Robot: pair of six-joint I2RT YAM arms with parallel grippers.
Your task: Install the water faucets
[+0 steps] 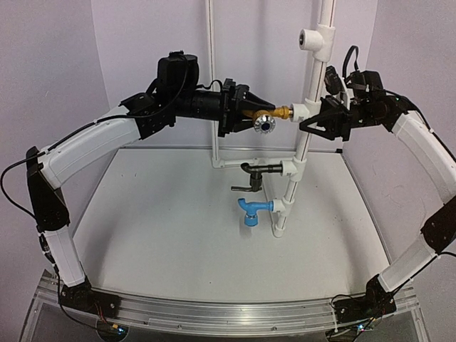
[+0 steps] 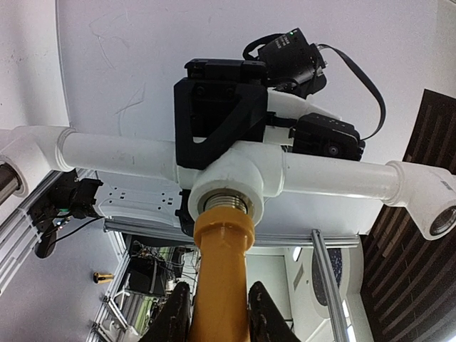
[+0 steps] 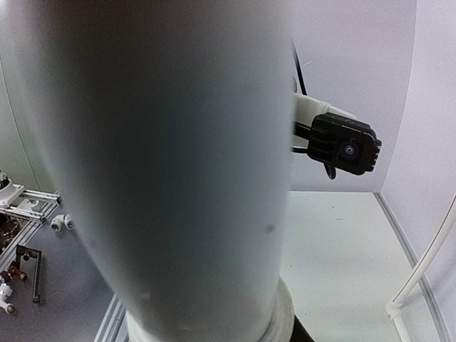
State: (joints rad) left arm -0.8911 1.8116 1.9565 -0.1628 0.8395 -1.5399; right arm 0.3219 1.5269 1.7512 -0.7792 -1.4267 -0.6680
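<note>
The brass-gold faucet [image 1: 267,114] lies level, its threaded stem set into a white tee [image 1: 299,112] on the upright pipe stand [image 1: 308,85]. My left gripper [image 1: 249,114] is shut on its body. In the left wrist view the fingers [image 2: 178,317] flank the brass stem [image 2: 222,263] below the tee [image 2: 235,171]. The silver tip [image 1: 264,125] points toward the camera. My right gripper [image 1: 315,121] clasps the pipe just right of the tee. The pipe [image 3: 178,178] fills the right wrist view and hides the fingers. The black faucet [image 1: 258,169] and the blue faucet [image 1: 252,211] sit in lower tees.
An open white tee [image 1: 313,39] sits high on the stand. A thin white pipe [image 1: 212,85] rises behind it. The white table floor [image 1: 164,221] spreads below the arms. Purple walls close the back and sides.
</note>
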